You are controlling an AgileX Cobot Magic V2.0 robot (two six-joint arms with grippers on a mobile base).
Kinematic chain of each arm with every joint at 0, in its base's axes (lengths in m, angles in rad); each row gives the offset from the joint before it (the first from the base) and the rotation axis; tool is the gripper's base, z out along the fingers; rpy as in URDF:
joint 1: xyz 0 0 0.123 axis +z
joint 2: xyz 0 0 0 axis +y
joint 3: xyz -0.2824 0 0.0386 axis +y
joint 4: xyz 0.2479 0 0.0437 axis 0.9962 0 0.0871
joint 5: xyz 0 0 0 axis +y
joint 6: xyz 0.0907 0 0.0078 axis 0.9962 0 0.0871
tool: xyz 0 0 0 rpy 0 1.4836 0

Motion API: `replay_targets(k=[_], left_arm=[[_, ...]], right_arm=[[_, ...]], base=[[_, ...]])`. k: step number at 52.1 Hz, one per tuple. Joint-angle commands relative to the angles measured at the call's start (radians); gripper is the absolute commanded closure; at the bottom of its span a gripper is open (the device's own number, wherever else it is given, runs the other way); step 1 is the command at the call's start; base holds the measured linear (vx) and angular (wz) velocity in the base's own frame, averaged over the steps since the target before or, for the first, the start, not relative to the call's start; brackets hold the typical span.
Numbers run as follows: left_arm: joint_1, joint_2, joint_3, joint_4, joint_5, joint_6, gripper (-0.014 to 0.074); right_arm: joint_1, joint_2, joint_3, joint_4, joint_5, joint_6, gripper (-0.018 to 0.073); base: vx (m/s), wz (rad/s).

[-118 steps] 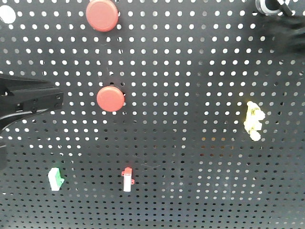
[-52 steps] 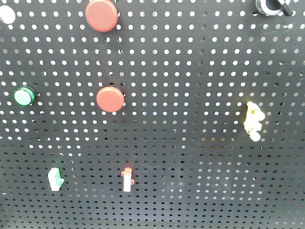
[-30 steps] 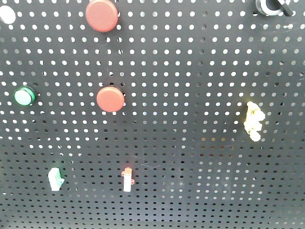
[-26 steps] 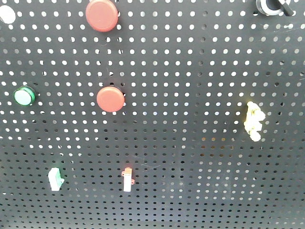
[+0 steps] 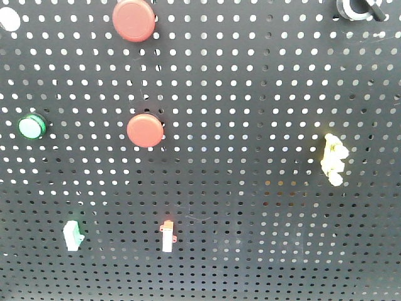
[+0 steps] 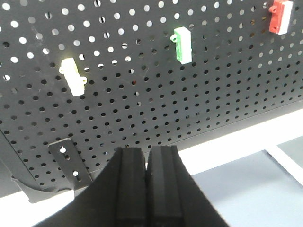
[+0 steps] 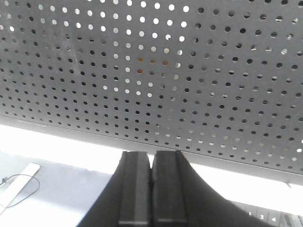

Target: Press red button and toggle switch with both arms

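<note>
on the pegboard (image 5: 250,94), red-tipped toggle switch (image 5: 167,236) stands vertical, tip up

I see neither arm in the front view. Through the left wrist camera, my left gripper (image 6: 147,182) has its two black fingers (image 6: 130,187) pressed flat together, nothing between them. The right gripper (image 7: 151,187) looks the same, fingers (image 7: 135,189) closed side by side, though the dark pads make a hairline gap hard to rule out.
</note>
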State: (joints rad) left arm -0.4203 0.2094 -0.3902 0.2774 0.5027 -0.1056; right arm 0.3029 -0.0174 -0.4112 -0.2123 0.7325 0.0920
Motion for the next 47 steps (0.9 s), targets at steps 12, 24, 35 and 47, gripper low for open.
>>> replay_targets(k=[12,24,35,47], left_arm=[[0.044,0.005,0.010,0.000,-0.148,0.092,0.0595],[0.250,-0.057,0.235,-0.252,-0.493,0.246,0.0595],[0.334,-0.186,0.458,-0.325,-0.630,0.182,0.0595],[0.338,-0.238,0.452,-0.299,-0.537,0.167,0.0595]], right_arm=[[-0.007,0.006,-0.024,-0.015,-0.067,-0.010,0.0562],[-0.007,0.006,-0.024,-0.015,-0.066,-0.010,0.0562],[-0.007,0.006,-0.024,-0.015,-0.066,-0.010,0.0562],[-0.007,0.006,-0.024,-0.015,-0.066,-0.010,0.0562]], base=[[0.00,0.00],[0.00,0.00],[0.00,0.00],[0.00,0.00]])
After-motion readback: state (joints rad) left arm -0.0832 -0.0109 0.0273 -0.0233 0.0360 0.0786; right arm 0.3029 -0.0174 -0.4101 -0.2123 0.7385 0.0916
